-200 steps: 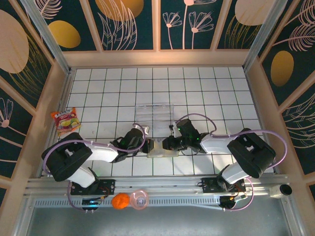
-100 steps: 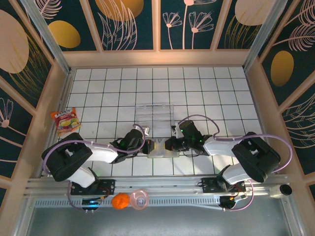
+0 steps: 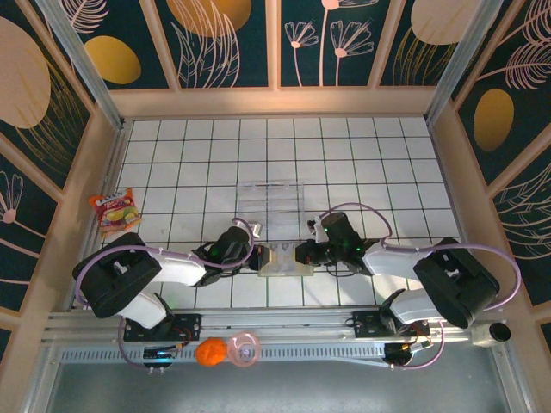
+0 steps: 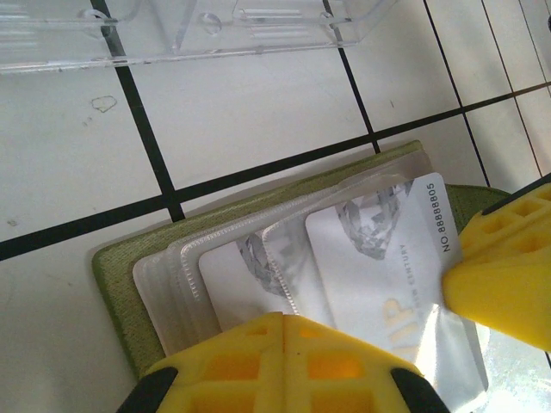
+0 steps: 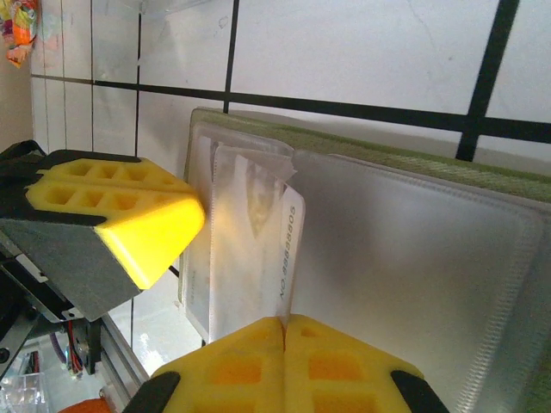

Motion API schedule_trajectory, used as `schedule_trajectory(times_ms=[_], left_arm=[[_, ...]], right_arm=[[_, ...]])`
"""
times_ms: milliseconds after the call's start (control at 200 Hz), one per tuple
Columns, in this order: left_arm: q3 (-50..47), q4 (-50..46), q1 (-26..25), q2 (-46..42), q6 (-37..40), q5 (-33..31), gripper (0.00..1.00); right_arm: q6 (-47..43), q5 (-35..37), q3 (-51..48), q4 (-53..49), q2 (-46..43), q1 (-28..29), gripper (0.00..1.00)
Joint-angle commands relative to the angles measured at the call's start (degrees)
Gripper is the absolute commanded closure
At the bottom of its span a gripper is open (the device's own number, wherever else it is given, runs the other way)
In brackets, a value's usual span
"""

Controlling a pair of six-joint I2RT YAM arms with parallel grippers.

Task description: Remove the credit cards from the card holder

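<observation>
Wallet (image 3: 282, 258) lies open on the table (image 3: 370, 163) near the front edge, between the 2 grippers, pale pocket side up. The left gripper (image 4: 284, 335) is clenched, its tips pressed together over the near edge of the pockets. It reads as a hold-down rather than a grasp, though I cannot tell whether it nips a sleeve edge. The right gripper (image 5: 284, 331) is clenched too, its tips at the end of the top card (image 5: 258, 249). That card sticks partway out of its clear sleeve with its number strip showing. Whether it sits between the pads or merely under them is unclear.

The step in hand looks like drawing the top card out. To do it well, the right gripper should pull flat and straight along the pocket's line, slowly, away from the left gripper. The left should pin the wallet so it cannot slide or fold shut. Lifting too early could bend the card or drag the sleeve along. If the tips only rest on the card, a regrip further in on the exposed end is wise.

A 2nd card (image 4: 245, 288) sits in the next sleeve, partly covered by the top card and the left fingers. Any cards beneath are hidden. The tray (image 4: 215, 26) stands just beyond the wallet, cut off at the top edge of the left wrist view.
</observation>
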Motion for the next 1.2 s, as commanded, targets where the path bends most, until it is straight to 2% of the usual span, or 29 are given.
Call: schedule_trajectory(times_ms=[0, 110, 355, 495, 796, 1081, 1196], left_arm=[[-1.5, -4.2, 0.2, 0.3, 0.9, 0.3, 1.0], [-0.9, -4.1, 0.1, 0.4, 1.4, 1.2, 1.0], [-0.9, -4.0, 0.2, 0.4, 1.5, 1.8, 1.0], [-1.0, -3.8, 0.1, 0.3, 1.5, 1.7, 1.0], [-1.2, -3.8, 0.2, -0.1, 1.3, 1.5, 1.0], [-1.6, -4.5, 0.2, -1.3, 0.8, 0.7, 1.0], [-1.2, -6.9, 0.1, -3.9, 0.6, -0.6, 1.0]], right_arm=[[-2.9, -0.5, -1.0, -1.9, -1.0, -0.9, 0.91], [-2.8, -1.0, -0.6, -1.2, -0.1, -0.9, 0.78], [-2.2, -1.6, 0.4, 0.2, 1.9, -0.6, 0.69], [-1.9, -1.9, 0.5, 1.2, 2.9, -0.5, 0.71], [-1.1, -1.6, 0.2, 1.7, 1.9, -0.2, 1.0], [-1.3, 1.8, -0.5, -4.4, -4.3, -0.8, 1.0], [-2.5, 1.3, 1.2, -5.9, -6.3, -0.6, 0.83]])
